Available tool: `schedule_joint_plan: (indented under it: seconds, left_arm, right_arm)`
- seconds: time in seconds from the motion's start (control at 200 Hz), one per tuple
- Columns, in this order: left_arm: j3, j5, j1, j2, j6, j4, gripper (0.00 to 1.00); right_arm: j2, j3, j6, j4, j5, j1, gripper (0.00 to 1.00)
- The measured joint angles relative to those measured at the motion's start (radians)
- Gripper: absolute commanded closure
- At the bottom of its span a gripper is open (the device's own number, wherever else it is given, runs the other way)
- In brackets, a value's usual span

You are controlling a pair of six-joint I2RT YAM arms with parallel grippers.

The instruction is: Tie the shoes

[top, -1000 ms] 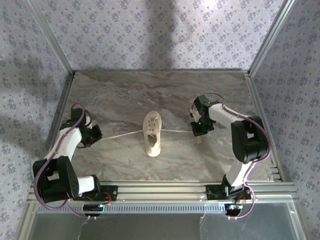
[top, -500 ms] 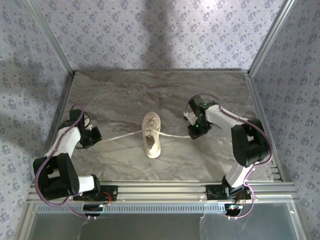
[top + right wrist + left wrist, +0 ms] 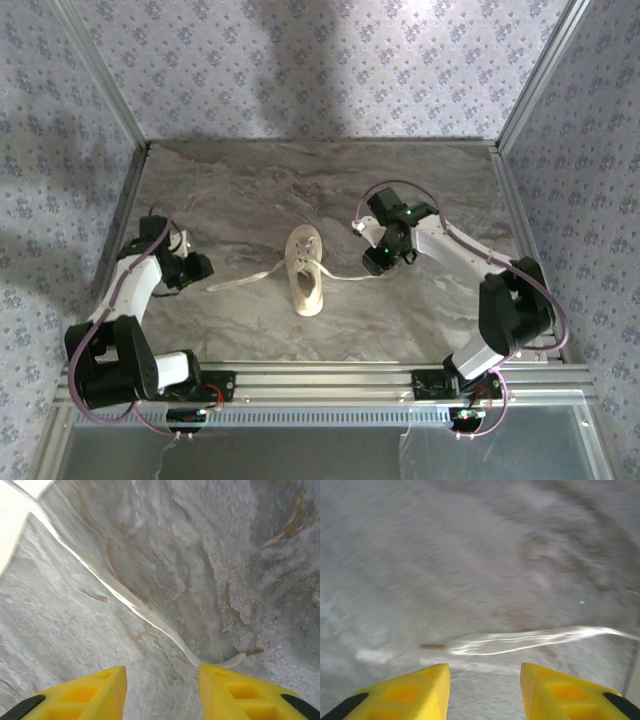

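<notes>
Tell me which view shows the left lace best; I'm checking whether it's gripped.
Top external: the left lace lies loose from the sneaker toward the left gripper. Left wrist catches its blurred end ahead of open fingers; right wrist, the other lace.

Grey marbled table (image 3: pixel 300 180), bare stone-look top. Floral-patterned wallpaper walls (image 3: pixel 300 70) stand behind it and on both sides, with metal corner posts (image 3: pixel 100 75) at the table's back corners. Slotted aluminium rail (image 3: pixel 330 380) along its near edge.
</notes>
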Motion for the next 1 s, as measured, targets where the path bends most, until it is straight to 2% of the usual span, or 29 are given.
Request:
schedule_joint_plan:
  seconds: [0.12,0.22,0.33,0.485,0.615,0.999]
  left_arm:
    - [0.011,0.036,-0.191,-0.041,0.119,0.076,0.57]
    - [0.023,0.013,-0.374,-0.020,0.230,0.142,0.54]
    - [0.055,-0.043,-0.483,0.068,0.316,0.175,0.54]
    - [0.092,-0.097,-0.513,0.227,0.396,0.208,0.54]
    - [0.101,-0.113,-0.513,0.302,0.436,0.211,0.54]
    - [0.111,-0.114,-0.524,0.360,0.451,0.243,0.55]
  right_arm:
    - [-0.032,-0.033,0.013,0.049,-0.006,0.035,0.54]
    - [-0.028,-0.055,0.045,0.091,-0.006,0.073,0.54]
    - [-0.019,-0.064,0.078,0.130,-0.006,0.113,0.53]
    - [-0.014,-0.079,0.107,0.169,-0.006,0.138,0.53]
    - [-0.014,-0.095,0.115,0.178,-0.005,0.139,0.52]
    - [-0.014,-0.100,0.118,0.178,0.001,0.129,0.52]
